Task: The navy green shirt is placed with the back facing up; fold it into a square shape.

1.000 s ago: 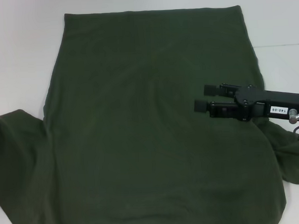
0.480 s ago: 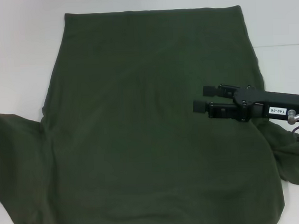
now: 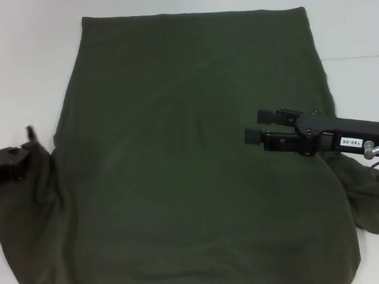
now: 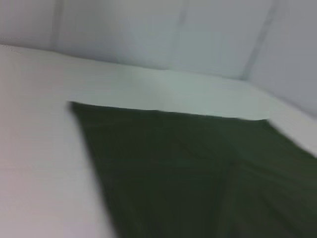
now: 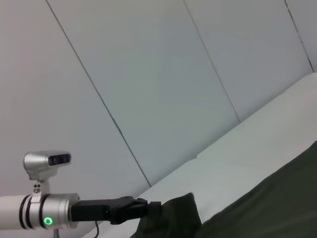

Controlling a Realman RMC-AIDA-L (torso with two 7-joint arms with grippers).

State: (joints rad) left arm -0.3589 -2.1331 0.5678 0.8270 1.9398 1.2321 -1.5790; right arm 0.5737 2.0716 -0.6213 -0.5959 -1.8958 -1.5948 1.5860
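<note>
**White table, pale panelled wall**

Broad white table [image 3: 23, 67] showing around the shirt in the head view, matte and evenly lit, with a faint seam [image 3: 355, 57] on the right side. Beyond its far edge [image 4: 163, 89], a pale grey-white wall [image 5: 148, 74] of flat panels split by thin dark joint lines [image 5: 99, 99]. Soft, diffuse light, no hard shadows.

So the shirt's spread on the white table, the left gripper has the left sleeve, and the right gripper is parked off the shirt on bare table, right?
Not quite. The right gripper is over the shirt, above its right side, not off it on bare table; the head view shows this. The rest holds: the left gripper is at the left sleeve, bunching it up.
</note>
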